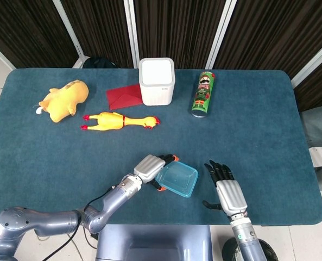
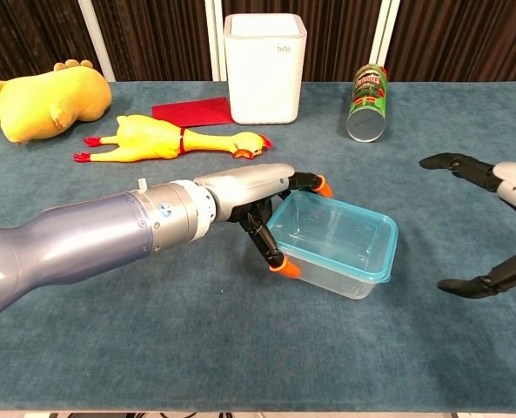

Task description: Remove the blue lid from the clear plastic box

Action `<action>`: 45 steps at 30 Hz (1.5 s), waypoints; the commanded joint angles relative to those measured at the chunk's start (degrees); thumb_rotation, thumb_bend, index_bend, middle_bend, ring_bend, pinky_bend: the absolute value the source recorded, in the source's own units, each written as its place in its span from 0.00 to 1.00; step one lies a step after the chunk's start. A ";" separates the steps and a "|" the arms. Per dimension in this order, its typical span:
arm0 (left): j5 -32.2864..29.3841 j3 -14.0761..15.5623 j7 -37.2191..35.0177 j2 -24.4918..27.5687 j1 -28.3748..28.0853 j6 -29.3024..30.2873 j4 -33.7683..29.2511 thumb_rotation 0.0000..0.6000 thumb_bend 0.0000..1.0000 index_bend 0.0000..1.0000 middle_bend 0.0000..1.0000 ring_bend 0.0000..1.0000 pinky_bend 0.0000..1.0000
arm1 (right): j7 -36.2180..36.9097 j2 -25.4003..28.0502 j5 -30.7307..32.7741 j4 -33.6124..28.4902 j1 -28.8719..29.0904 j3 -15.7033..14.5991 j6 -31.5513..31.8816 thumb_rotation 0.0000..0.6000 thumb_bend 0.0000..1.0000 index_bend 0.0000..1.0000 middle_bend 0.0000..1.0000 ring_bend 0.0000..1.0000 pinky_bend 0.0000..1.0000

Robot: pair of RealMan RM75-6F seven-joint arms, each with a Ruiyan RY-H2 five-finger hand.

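Low over the desk [image 2: 240, 348], the left hand [image 2: 251, 190] grips the clear plastic box [image 2: 334, 243] by its end, while the right hand [image 2: 492, 225] hovers beside it, fingers [image 2: 453, 162] spread.

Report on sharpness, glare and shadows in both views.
Head view: sharp, even light, only faint shadows under the chip can. Chest view: left hand and clear plastic box crisp, soft sheen on the forearm, right hand cropped by the frame edge.

Bright, even overhead light w/ soft shadows, both views sharp, slight edge distortion in chest view.
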 commanded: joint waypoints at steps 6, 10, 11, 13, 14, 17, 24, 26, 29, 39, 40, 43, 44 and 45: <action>-2.57 -0.49 1.25 1.10 -0.78 -1.58 -1.38 1.00 0.22 0.27 0.30 0.30 0.44 | -3.26 -4.27 2.19 0.15 0.34 0.31 1.03 1.00 0.22 0.00 0.00 0.00 0.00; -3.68 -0.47 2.04 1.47 -1.11 -1.95 -2.03 1.00 0.22 0.27 0.30 0.30 0.44 | -3.66 -5.82 2.53 1.05 0.36 0.47 1.64 1.00 0.22 0.00 0.00 0.00 0.00; -4.02 -0.46 2.35 1.58 -1.25 -2.05 -2.18 1.00 0.22 0.27 0.30 0.30 0.44 | -3.83 -6.43 2.57 1.52 0.46 0.73 1.91 1.00 0.22 0.00 0.00 0.00 0.00; -4.48 -0.43 2.78 1.71 -1.40 -2.03 -2.39 1.00 0.22 0.27 0.30 0.30 0.44 | -4.03 -7.36 2.49 2.24 0.62 1.09 2.33 1.00 0.22 0.00 0.00 0.00 0.00; -4.73 -0.41 2.97 1.78 -1.46 -2.01 -2.51 1.00 0.22 0.27 0.30 0.30 0.44 | -4.09 -7.86 2.46 2.54 0.73 1.29 2.51 1.00 0.22 0.00 0.00 0.00 0.00; -5.21 -0.38 3.32 1.90 -1.57 -1.81 -2.69 1.00 0.22 0.27 0.30 0.30 0.44 | -4.40 -8.62 2.55 2.68 0.90 1.47 2.79 1.00 0.22 0.00 0.00 0.00 0.00; -5.80 -0.32 3.43 1.42 -1.47 -0.81 -2.83 1.00 0.22 0.27 0.30 0.30 0.44 | -4.59 -9.29 3.88 1.69 0.60 1.01 3.05 1.00 0.22 0.00 0.00 0.00 0.00; -6.30 -0.38 3.29 1.33 -1.45 -0.82 -3.02 1.00 0.22 0.27 0.30 0.30 0.44 | -4.64 -9.60 4.06 1.55 0.55 0.76 3.11 1.00 0.22 0.00 0.00 0.00 0.00; -6.49 -0.30 3.57 1.27 -1.55 -0.70 -3.15 1.00 0.22 0.27 0.30 0.30 0.44 | -4.84 -9.93 3.94 1.53 0.61 0.54 3.18 1.00 0.22 0.00 0.00 0.00 0.00; -7.38 0.21 4.20 1.07 -1.86 -0.87 -3.61 1.00 0.22 0.27 0.30 0.30 0.44 | -5.53 -11.71 4.89 1.71 0.91 0.97 3.51 1.00 0.22 0.00 0.00 0.00 0.00; -7.44 0.25 4.23 1.06 -1.86 -0.86 -3.61 1.00 0.22 0.27 0.30 0.30 0.44 | -5.61 -11.88 5.00 1.75 0.96 1.07 3.54 1.00 0.22 0.00 0.00 0.00 0.00; -7.68 0.24 4.16 1.08 -1.86 -0.80 -3.70 1.00 0.22 0.27 0.30 0.30 0.44 | -5.99 -12.58 5.26 1.91 1.22 1.38 3.62 1.00 0.22 0.00 0.00 0.00 0.00; -7.71 0.19 4.14 1.08 -1.88 -0.73 -3.73 1.00 0.22 0.27 0.30 0.30 0.44 | -6.12 -12.75 5.34 1.92 1.27 1.42 3.67 1.00 0.22 0.00 0.00 0.00 0.00; -7.73 0.15 4.09 1.08 -1.87 -0.68 -3.78 1.00 0.22 0.27 0.30 0.30 0.44 | -6.22 -12.85 5.37 1.94 1.31 1.42 3.70 1.00 0.22 0.00 0.00 0.00 0.00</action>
